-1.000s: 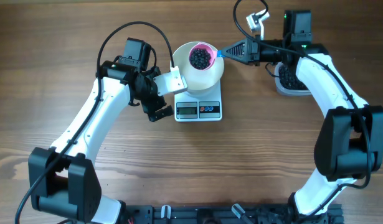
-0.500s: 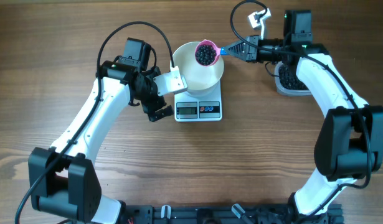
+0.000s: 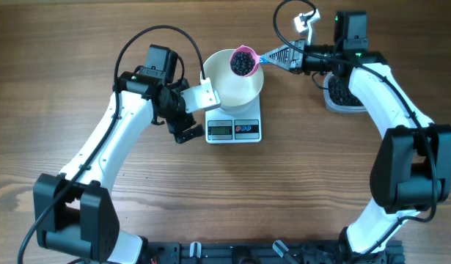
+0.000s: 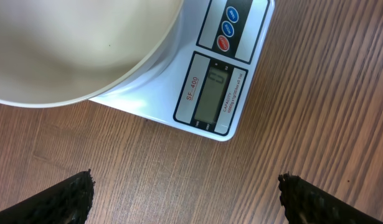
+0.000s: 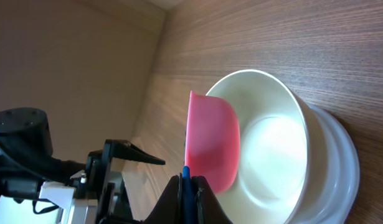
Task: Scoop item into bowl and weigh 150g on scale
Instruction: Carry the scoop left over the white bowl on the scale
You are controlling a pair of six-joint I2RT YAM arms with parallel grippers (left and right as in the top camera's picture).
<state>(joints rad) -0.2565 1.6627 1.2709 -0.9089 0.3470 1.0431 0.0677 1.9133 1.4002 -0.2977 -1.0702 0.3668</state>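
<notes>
From above, the table [image 3: 320,191] is brown wood with a fine grain. The glossy, round white bowl [image 3: 236,86] stands on the flat, rectangular white scale [image 3: 234,130]. Over the far right part of the bowl hangs a small pink scoop [image 3: 242,63], filled with round black beans [image 3: 241,66] in a loose dark heap. The right gripper [image 3: 273,56] is closed on the thin blue handle [image 3: 262,58] of the scoop. More of the same beans lie in a clear rounded tub [image 3: 331,101], partly hidden under the right arm.

The left wrist camera gives what the top view cannot: the grey display [image 4: 213,94] of the scale, its figure too faint to read, and three round buttons [image 4: 227,28], two blue and one red. The smooth curved wall of the bowl fills the upper left. The left gripper [image 4: 190,194] is spread wide and holds nothing; its rough black fingertips [image 4: 73,194] show at the lower corners, over bare wood beside the scale.

The right wrist camera sees the scoop from its back, a smooth matte pink shell that hides the beans, in front of the shiny white inside of the bowl. The jaws pinch the blue handle tight
</notes>
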